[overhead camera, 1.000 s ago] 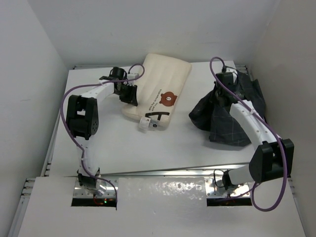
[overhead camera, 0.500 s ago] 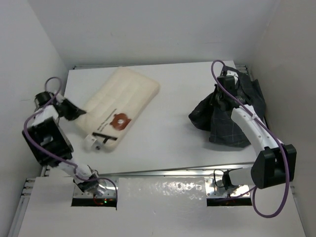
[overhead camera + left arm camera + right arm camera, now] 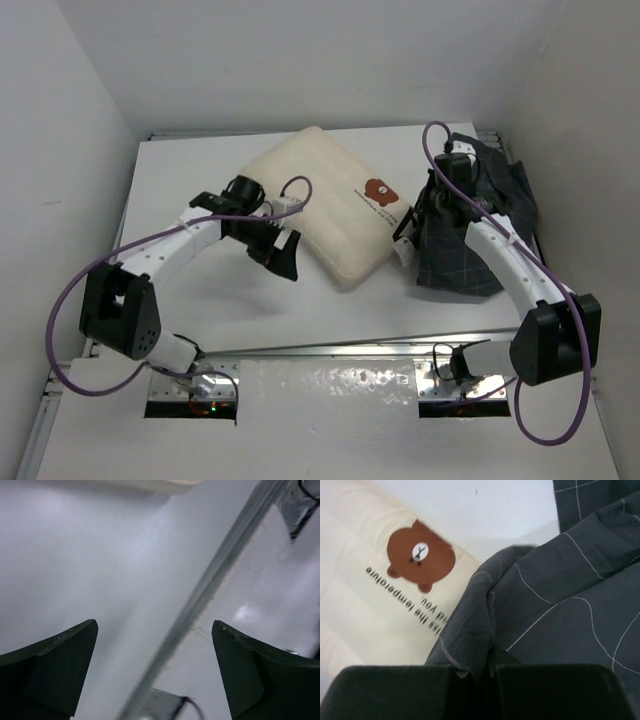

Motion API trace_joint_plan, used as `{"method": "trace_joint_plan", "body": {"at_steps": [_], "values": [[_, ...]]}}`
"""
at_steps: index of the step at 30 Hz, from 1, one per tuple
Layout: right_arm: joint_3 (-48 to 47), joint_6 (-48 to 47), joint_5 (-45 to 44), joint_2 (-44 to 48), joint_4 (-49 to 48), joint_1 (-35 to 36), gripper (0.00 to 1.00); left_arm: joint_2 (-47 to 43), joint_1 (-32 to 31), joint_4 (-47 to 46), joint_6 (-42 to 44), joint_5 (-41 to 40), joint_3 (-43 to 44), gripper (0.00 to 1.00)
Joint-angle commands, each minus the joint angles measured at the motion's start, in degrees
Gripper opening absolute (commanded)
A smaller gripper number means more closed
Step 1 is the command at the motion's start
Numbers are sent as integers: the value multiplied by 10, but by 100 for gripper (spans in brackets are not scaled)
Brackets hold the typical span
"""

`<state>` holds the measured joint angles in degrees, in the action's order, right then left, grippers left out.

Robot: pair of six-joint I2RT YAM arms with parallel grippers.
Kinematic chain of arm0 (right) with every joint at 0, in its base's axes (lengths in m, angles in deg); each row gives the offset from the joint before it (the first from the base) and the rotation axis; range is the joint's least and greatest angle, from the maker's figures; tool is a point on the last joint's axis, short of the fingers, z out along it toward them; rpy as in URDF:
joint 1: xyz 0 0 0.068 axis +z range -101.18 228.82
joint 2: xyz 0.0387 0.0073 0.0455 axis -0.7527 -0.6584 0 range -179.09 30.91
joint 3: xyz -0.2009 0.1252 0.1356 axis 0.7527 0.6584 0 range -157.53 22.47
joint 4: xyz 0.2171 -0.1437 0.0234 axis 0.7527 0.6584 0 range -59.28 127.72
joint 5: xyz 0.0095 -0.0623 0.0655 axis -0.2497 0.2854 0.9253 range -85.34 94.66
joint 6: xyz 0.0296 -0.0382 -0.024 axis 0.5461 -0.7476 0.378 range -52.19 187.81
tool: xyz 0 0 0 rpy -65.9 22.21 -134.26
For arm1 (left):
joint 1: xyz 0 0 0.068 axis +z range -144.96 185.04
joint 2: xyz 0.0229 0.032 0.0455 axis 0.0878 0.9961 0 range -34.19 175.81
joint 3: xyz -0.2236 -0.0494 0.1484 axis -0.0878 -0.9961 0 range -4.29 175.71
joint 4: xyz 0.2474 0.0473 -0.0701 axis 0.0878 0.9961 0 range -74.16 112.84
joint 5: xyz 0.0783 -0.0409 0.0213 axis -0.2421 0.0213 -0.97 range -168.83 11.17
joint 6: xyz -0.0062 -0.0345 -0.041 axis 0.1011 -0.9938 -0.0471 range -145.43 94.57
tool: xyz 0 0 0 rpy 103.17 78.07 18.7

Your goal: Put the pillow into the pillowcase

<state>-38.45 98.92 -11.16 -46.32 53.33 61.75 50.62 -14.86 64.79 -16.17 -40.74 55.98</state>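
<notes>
White table (image 3: 250, 300): the pillow (image 3: 335, 215) lies centre, right end against the pillowcase (image 3: 470, 250). Left arm bends rightward, left gripper (image 3: 284, 255) spread wide just beside the pillow's near-left edge. Right arm stretches far, right gripper (image 3: 475, 672) pinching pillowcase cloth.

Overhead view covers the table (image 3: 250, 310), left wrist close over it, right wrist close — shares pillow (image 3: 365, 610), pillowcase (image 3: 570, 595)

Cream pillow (image 3: 325, 212) w/ brown bear print (image 3: 377, 189); charcoal pillowcase (image 3: 442, 262) w/ thin light checks.
</notes>
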Motion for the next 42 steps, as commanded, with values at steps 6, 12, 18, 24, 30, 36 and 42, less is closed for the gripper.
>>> {"method": "trace_joint_plan", "body": {"at_steps": [6,12,18,24,30,36,42], "values": [[-2,-16,-5,38,-1,4,0,-94,-33,-207,362,-240,119,100],[7,-22,-6,50,5,4,0,196,42,-153,75,-371,401,100],[21,-39,3,67,4,4,0,425,137,-137,-141,-308,623,100],[27,-50,11,74,32,4,0,501,136,-155,-97,-210,601,100],[30,-46,-4,72,32,4,0,470,136,-206,-110,-105,455,72],[7,-20,-43,41,53,3,0,425,156,-185,-103,-92,347,0],[5,-13,-85,44,64,2,0,275,276,-98,6,-223,209,0]]}}
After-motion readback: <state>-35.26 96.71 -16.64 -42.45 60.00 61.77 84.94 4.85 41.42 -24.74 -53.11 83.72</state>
